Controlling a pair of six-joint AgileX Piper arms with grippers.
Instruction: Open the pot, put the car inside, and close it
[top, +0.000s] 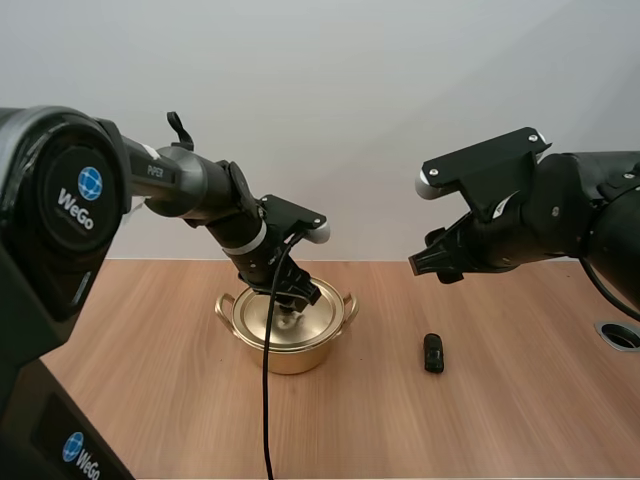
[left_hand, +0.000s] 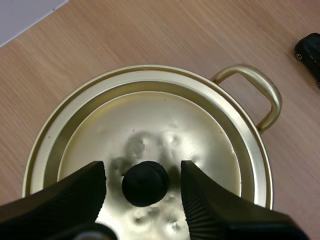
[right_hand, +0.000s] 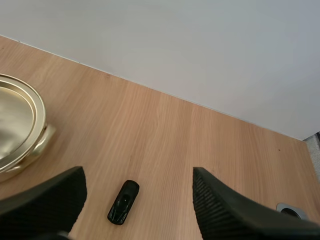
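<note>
The car (top: 434, 353) lies flat on the worktop (top: 150, 400), a little nearer the front edge than the pot (top: 290, 355) and well apart from it, toward the right edge. The right gripper (top: 432, 268) hangs above it, clear of the wood, fingers spread and holding nothing; in the right wrist view the car sits below the gap between them. It is small, dark and low, so I judge that a descent slightly off line would nudge it along the worktop instead of catching it, or drive the tips into the wood.

Farther back, left of the middle and toward the far edge, the pot stands with its lid (left_hand: 150, 120) on, seated inside the rim. The left gripper (top: 293, 302) is down over it, its fingers (left_hand: 75, 195) parted either side of the black knob (left_hand: 145, 182), near it but not touching. The knob is round and small; a close that is off centre could let it slip out, or tip the lid so that it catches on the rim. The pot looks light; a lid that binds might drag it along or lift it. If the lid is swung right while the right arm goes down for the car, the arms could meet; the left side seems the safer place for it.
</note>
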